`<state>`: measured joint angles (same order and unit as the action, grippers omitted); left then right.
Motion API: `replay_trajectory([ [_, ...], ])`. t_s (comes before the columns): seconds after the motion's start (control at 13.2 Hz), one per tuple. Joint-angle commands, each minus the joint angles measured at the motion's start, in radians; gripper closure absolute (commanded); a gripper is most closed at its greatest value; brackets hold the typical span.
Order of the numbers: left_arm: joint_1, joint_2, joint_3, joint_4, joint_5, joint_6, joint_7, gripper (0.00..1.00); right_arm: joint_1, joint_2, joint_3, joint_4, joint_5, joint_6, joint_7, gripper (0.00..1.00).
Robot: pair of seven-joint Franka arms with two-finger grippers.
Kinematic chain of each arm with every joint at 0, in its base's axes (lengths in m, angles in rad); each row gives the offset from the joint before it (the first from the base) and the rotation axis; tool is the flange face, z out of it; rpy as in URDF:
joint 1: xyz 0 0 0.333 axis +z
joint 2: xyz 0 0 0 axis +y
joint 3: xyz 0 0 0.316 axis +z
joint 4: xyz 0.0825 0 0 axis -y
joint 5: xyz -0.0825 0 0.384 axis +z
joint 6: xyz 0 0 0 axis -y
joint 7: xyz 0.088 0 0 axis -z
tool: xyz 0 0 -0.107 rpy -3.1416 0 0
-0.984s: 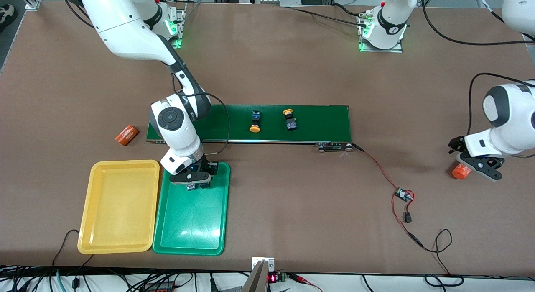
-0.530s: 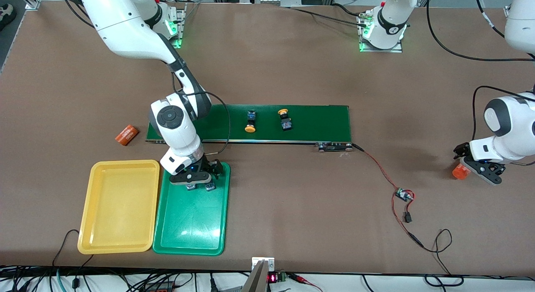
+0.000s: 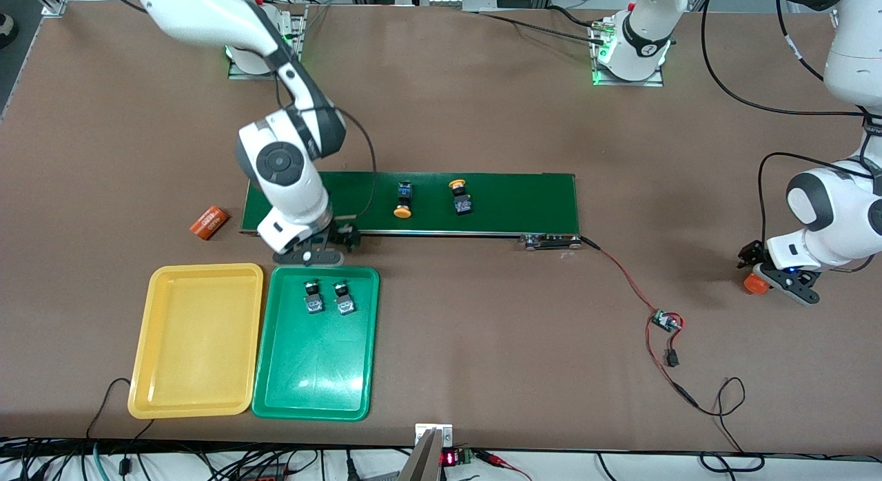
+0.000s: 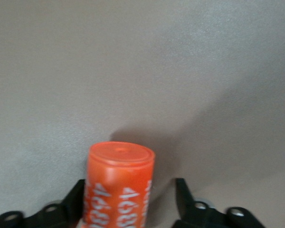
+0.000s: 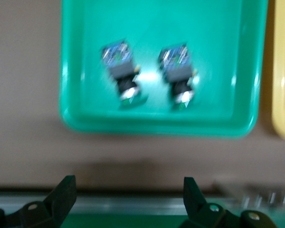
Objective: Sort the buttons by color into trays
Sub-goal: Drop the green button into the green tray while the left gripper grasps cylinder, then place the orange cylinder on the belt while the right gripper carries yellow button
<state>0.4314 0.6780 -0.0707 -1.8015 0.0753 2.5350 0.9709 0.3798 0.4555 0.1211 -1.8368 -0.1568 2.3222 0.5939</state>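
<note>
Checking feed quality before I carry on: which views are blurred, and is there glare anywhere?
Front view: sharp, with a white glare patch on the green tray nearer the camera than the two blue-and-black buttons. Right wrist view: soft, those buttons smeared. Left wrist view: orange cylinder slightly soft, its shadow cast on the table.

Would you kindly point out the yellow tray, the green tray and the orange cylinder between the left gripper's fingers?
yellow tray (image 3: 200, 343): front view, bare floor of the tray.
green tray (image 3: 313, 371): front view, bare floor nearer the camera than the buttons.
orange cylinder (image 4: 119, 190): left wrist view, printed side wall.
</note>
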Motion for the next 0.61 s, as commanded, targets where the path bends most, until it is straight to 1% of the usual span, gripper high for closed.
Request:
replay_trajectory([
  [0.0, -0.003, -0.034, 0.003, 0.019, -0.017, -0.019, 0.070, 0.81, -0.004, -0.086, 0.052, -0.073, 0.037, -0.075, 0.069, 0.00],
  [0.15, -0.017, -0.069, -0.027, 0.021, -0.012, -0.074, 0.167, 0.84, -0.002, -0.098, 0.096, -0.084, 0.049, -0.093, 0.147, 0.00],
  [0.23, -0.020, -0.098, -0.085, 0.025, -0.014, -0.134, 0.172, 0.85, -0.002, -0.097, 0.119, -0.099, 0.054, -0.089, 0.179, 0.00],
  [0.3, -0.020, -0.121, -0.125, 0.027, -0.014, -0.184, 0.172, 0.85, -0.001, -0.095, 0.121, -0.105, 0.054, -0.087, 0.179, 0.00],
  [0.53, -0.016, -0.156, -0.275, 0.030, -0.019, -0.365, 0.170, 0.85, 0.002, -0.066, 0.156, -0.107, 0.056, -0.052, 0.234, 0.00],
])
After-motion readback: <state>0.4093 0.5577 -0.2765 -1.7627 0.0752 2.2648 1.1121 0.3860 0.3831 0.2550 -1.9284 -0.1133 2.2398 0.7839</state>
